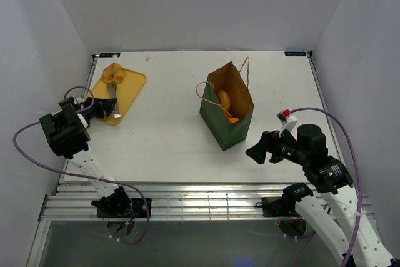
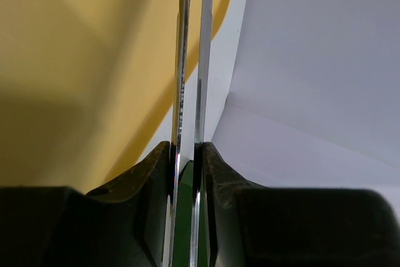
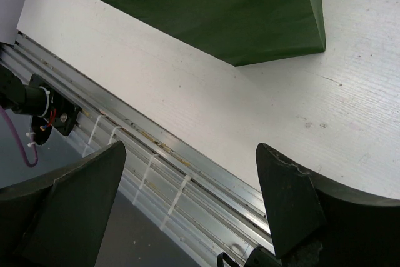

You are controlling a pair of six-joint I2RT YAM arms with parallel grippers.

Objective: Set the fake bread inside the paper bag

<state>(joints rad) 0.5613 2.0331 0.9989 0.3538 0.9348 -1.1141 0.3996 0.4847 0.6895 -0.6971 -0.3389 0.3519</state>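
Looking at the top view, you've got the left gripper [image 1: 105,109] at mid-left of frame. Its fingers [image 2: 153,179] pinch the metal tongs [image 1: 112,97], and the two blades are squeezed nearly together (wrist cam shows both pads hard on the steel). The tongs' long axis runs roughly up-frame across the yellow tray [image 1: 132,85], tips aimed at the fake bread [image 1: 114,73] on the tray's upper-left corner. So the bread lies straight ahead of the tips, up-frame from your fingers; can't tell if the tips touch it. The paper bag [image 1: 228,107] stands at centre frame, well right of the tray, mouth open, w/ orange pieces already inside. The right gripper [image 1: 257,145] sits near the bag's lower-right corner, fingers spread wide, holding nothing. Left arm is far nearer the tray bread; right is nearer the bag. My read: the next move calls for the tongs to lift the piece, then carry it rightward to the bag mouth.
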